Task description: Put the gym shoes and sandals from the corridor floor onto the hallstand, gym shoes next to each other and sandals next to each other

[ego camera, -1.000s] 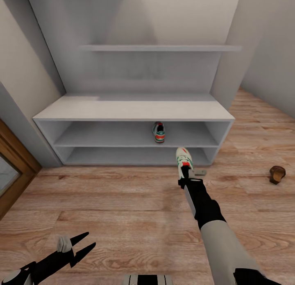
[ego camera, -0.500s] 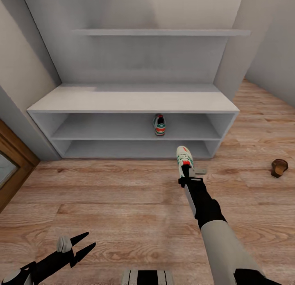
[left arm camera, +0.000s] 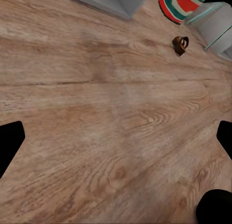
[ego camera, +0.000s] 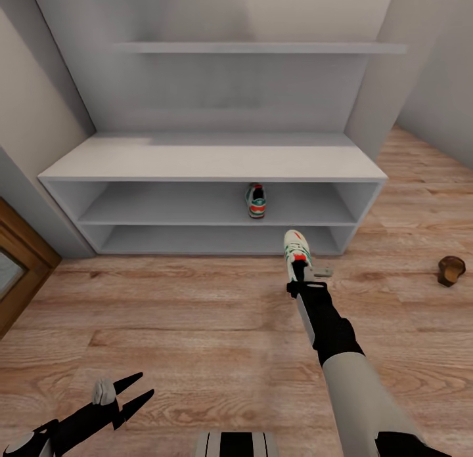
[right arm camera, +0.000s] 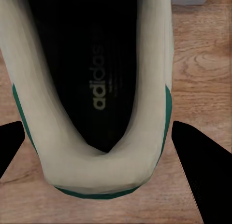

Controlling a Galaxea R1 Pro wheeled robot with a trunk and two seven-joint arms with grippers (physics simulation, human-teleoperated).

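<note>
From the head we look down at the hallstand (ego camera: 210, 168); our left wrist view shares its sandal (ego camera: 451, 270).

My right arm (ego camera: 358, 385) wears a pale grey shell, black toward the wrist. The left tool (ego camera: 128, 394) I drive is black, its fingers pointed, with a grey knob.

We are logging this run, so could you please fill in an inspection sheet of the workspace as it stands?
Surface: wood-plank corridor floor.
Job's things: one gym shoe on the hallstand upper tier; second gym shoe held in front of the rack; one sandal on the floor at right.
Clutter: nothing seen.
Grippers: right claw shut on the shoe; left claw open, empty.
Cables: nothing seen.
Surroundings: wall shelf, wooden door frame.
</note>
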